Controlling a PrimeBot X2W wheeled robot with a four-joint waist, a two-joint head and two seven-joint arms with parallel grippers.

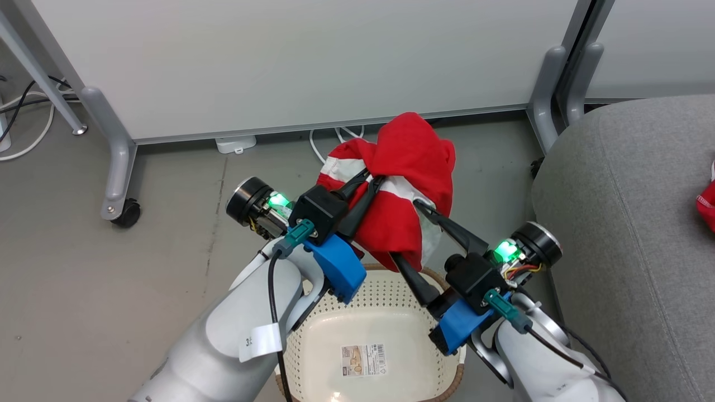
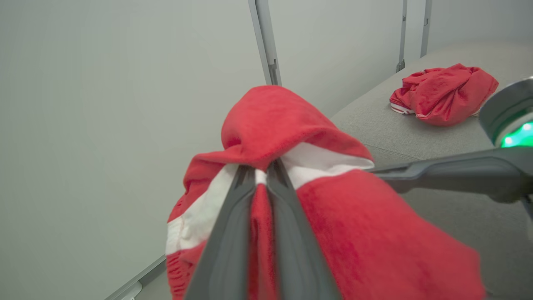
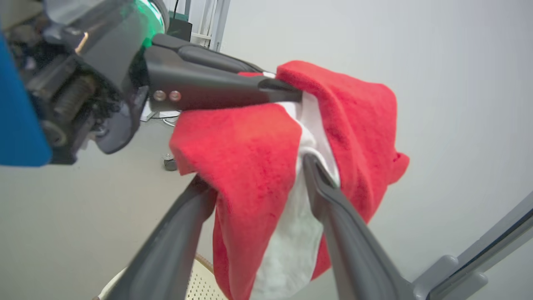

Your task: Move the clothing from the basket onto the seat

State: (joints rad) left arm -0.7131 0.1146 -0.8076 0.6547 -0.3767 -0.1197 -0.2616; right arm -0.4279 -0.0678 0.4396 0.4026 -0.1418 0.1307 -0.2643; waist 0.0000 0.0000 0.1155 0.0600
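Observation:
A red garment with white stripes, one piece of the clothing point(image 1: 410, 162), hangs above the basket point(image 1: 391, 290). My left gripper point(image 1: 373, 180) is shut on its upper fold, and the left wrist view has the fingertips point(image 2: 270, 168) pinching the red clothing point(image 2: 270, 121). My right gripper point(image 1: 406, 231) stands open just right of it, its fingers straddling the hanging cloth point(image 3: 250, 158). A second red piece point(image 2: 443, 93) lies on the grey seat point(image 1: 614, 223) to the right. The basket's floor is bare apart from a label.
A white partition panel point(image 1: 307, 61) on grey castor legs point(image 1: 117, 162) stands right behind the basket. Cables point(image 1: 22, 111) trail on the floor at far left and under the panel. The seat's edge sits close to my right arm.

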